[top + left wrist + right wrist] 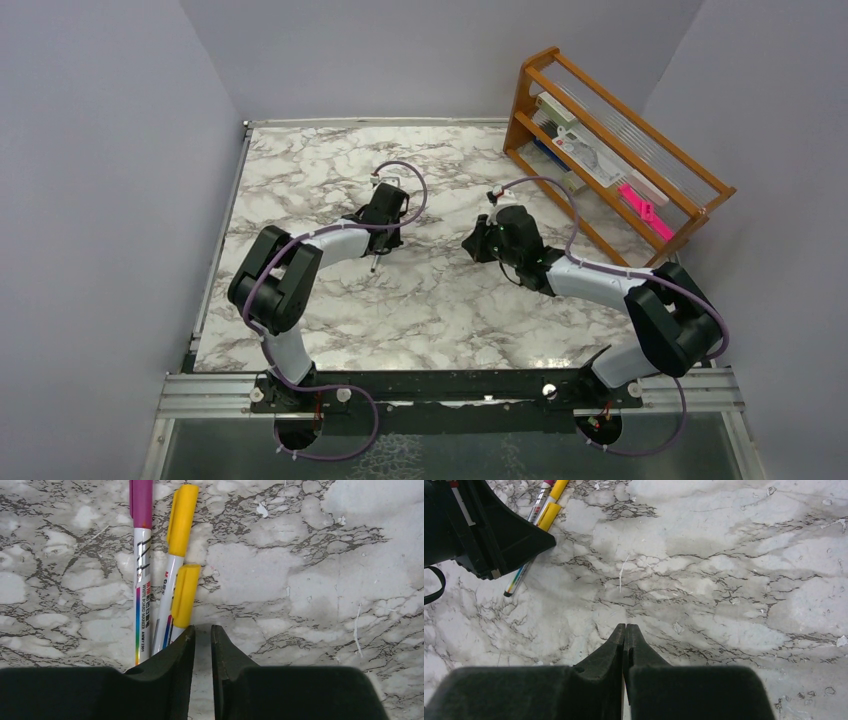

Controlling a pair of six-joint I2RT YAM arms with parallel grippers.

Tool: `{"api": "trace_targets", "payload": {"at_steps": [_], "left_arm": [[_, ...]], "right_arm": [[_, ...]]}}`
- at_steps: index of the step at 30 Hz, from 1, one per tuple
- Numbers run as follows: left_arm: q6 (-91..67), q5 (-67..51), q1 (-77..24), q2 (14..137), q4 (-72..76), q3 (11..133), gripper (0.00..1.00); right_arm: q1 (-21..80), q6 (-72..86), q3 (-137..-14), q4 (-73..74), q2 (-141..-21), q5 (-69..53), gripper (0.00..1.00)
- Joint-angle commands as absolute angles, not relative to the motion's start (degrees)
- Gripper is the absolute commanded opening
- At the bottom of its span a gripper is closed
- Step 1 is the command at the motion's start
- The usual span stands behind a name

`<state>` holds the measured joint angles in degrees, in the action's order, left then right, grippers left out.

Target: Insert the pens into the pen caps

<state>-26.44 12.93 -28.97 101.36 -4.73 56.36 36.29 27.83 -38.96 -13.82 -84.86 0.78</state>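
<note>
So the three pens (pixel 142 580) are lying side by side on the marble counter (pixel 310 580), in the upper left of the left wrist view. They run roughly top to bottom of the frame and are packed close together. All three look capped. The leftmost has the purple cap (pixel 141 500) and the middle one has a yellow cap (pixel 182 517) at about the same height. The third pen sits lower in the frame, with the other yellow cap (pixel 185 595) snug against the middle pen's white barrel. The left claw (pixel 202 629) hangs right at the low end of that bunch, jaws just a crack apart. Only bare marble shows in the gap, so it's gripping nothing. The finger (pixel 175 650) on the left of the frame covers the bottom of the third pen. The right claw (pixel 625 629) is pinched completely closed and empty, over bare marble in the middle of its own view. The pens only peek in at that view's upper left corner, partly under the black body of the left claw. From the top camera, both claws sit around the center of the counter, pointing toward each other with a gap between them. A wooden rack (pixel 516 105) sits at the upper right with something bright pink (pixel 640 205) in it.
</note>
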Motion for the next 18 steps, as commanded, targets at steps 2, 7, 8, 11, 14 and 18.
{"api": "trace_targets", "payload": {"at_steps": [2, 7, 8, 11, 14, 18], "left_arm": [[-27.5, 14.1, -28.5, 101.1, -5.2, 57.7, 0.21], [-28.2, 13.3, -28.5, 101.1, -4.5, 58.4, 0.26], [-28.3, 13.5, -28.5, 101.1, -4.5, 58.5, 0.27], [-28.5, 13.9, -28.5, 101.5, -4.8, 59.3, 0.30], [-29.0, 14.2, -28.5, 101.7, -4.8, 60.1, 0.32], [-29.2, 13.9, -28.5, 101.6, -3.7, 60.3, 0.33]], "right_arm": [[36.4, 28.2, -38.2, -15.7, -85.8, 0.1, 0.01], [36.4, 28.4, -38.0, -16.0, -86.2, 0.1, 0.01], [36.4, 28.5, -38.0, -16.0, -86.3, 0.0, 0.01], [36.4, 28.7, -37.7, -16.2, -86.4, -0.2, 0.01], [36.4, 28.8, -37.5, -16.3, -86.3, -0.3, 0.01], [36.4, 28.7, -37.2, -16.0, -85.6, -0.1, 0.01]]}}
